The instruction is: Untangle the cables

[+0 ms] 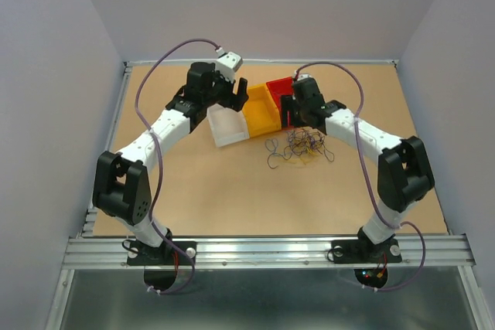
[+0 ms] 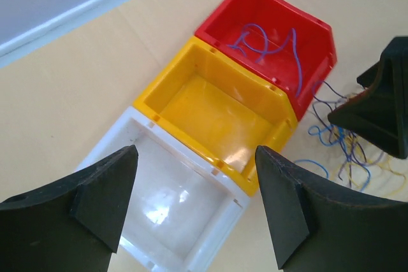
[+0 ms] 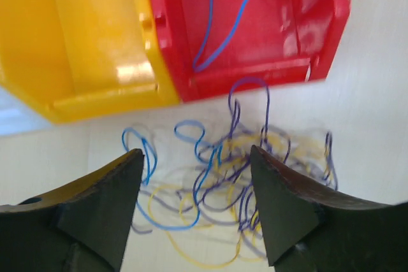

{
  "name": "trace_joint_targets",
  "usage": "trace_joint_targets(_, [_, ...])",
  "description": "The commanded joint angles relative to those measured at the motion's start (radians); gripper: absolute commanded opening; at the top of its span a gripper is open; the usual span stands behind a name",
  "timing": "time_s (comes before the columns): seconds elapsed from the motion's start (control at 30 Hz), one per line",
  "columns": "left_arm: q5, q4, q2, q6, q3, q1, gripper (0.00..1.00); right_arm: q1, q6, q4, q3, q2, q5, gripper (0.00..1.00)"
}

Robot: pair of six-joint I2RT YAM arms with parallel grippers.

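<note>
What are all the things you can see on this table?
Red plastic bin: one, red, far end of the row of three bins.
Thin loose wires in the bin: a few strands, blue-purple, lying inside the red bin.
Yellow plastic bin: one, yellow, middle of the row, nothing in it.
White plastic bin: one, white, near end of the row, nothing in it.
Tangle of thin wires: one bunch, purple, blue, yellow and dark, on the table beside the red bin.
Wooden table: one, tan.
Left gripper: one, black, open above the white bin.
Right gripper: one, black, open above the tangle.
</note>
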State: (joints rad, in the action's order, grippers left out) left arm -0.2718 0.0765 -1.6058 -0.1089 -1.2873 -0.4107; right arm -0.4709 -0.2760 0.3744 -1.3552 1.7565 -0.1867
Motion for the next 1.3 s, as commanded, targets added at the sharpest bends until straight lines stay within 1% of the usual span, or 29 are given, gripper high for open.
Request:
trace_joint_targets(0.0, [-0.124,-0.027,0.053,-0.075,0.056,-0.045,0.86,-0.026,-0.101,-0.035,0.168,-0.157,-0.158,0.75])
trace_joint_targets(0.03, [-0.141,-0.04,0.058,-0.087,0.069,-0.051,0.86,-0.026,-0.117,-0.045,0.232,-0.195,-0.213,0.78])
trace_joint_targets(0.1, [-0.174,-0.046,0.084,-0.103,0.094,-0.065,0.86,-0.026,-0.143,-0.084,0.283,-0.212,-0.232,0.79])
trace_joint_targets(0.17, [-0.207,-0.035,0.113,-0.133,0.115,-0.069,0.86,-0.026,-0.161,-0.124,0.314,-0.203,-0.192,0.79])
trace_joint_targets(0.23, [-0.247,0.015,0.136,-0.153,0.173,-0.073,0.86,-0.028,-0.192,-0.19,0.346,-0.181,-0.181,0.78])
trace_joint_targets(0.27, [-0.257,0.04,0.167,-0.164,0.202,-0.073,0.86,-0.026,-0.195,-0.204,0.367,-0.145,-0.162,0.77])
trace_joint_targets(0.33, [-0.241,0.122,0.201,-0.179,0.297,-0.08,0.86,-0.038,-0.2,-0.206,0.364,-0.102,-0.139,0.75])
trace_joint_targets(0.43, [-0.225,0.205,0.248,-0.218,0.391,-0.097,0.86,-0.08,-0.19,-0.209,0.34,-0.054,-0.178,0.73])
trace_joint_targets(0.47, [-0.225,0.215,0.257,-0.224,0.401,-0.105,0.86,-0.089,-0.186,-0.209,0.334,-0.051,-0.18,0.71])
trace_joint_targets(0.5, [-0.221,0.221,0.257,-0.232,0.411,-0.112,0.86,-0.1,-0.178,-0.207,0.327,-0.052,-0.177,0.58])
trace_joint_targets(0.53, [-0.218,0.227,0.256,-0.236,0.414,-0.129,0.86,-0.103,-0.174,-0.209,0.329,-0.058,-0.16,0.48])
trace_joint_targets(0.57, [-0.207,0.232,0.247,-0.241,0.417,-0.14,0.86,-0.104,-0.167,-0.207,0.33,-0.071,-0.145,0.37])
trace_joint_targets(0.6, [-0.183,0.232,0.239,-0.256,0.422,-0.149,0.86,-0.104,-0.158,-0.207,0.341,-0.103,-0.12,0.16])
trace_joint_targets(0.63, [-0.173,0.233,0.231,-0.264,0.425,-0.169,0.86,-0.106,-0.154,-0.209,0.349,-0.126,-0.103,0.1])
trace_joint_targets(0.67, [-0.162,0.236,0.219,-0.271,0.427,-0.177,0.86,-0.106,-0.143,-0.21,0.355,-0.146,-0.083,0.0])
trace_joint_targets(0.87, [-0.132,0.259,0.217,-0.327,0.456,-0.232,0.86,-0.132,-0.057,-0.218,0.398,-0.285,0.039,0.0])
trace_joint_targets(1.03, [-0.124,0.287,0.228,-0.337,0.474,-0.244,0.86,-0.152,-0.04,-0.218,0.404,-0.316,0.053,0.01])
trace_joint_targets(1.27, [-0.11,0.296,0.179,-0.354,0.462,-0.255,0.86,-0.163,-0.037,-0.218,0.409,-0.35,0.084,0.01])
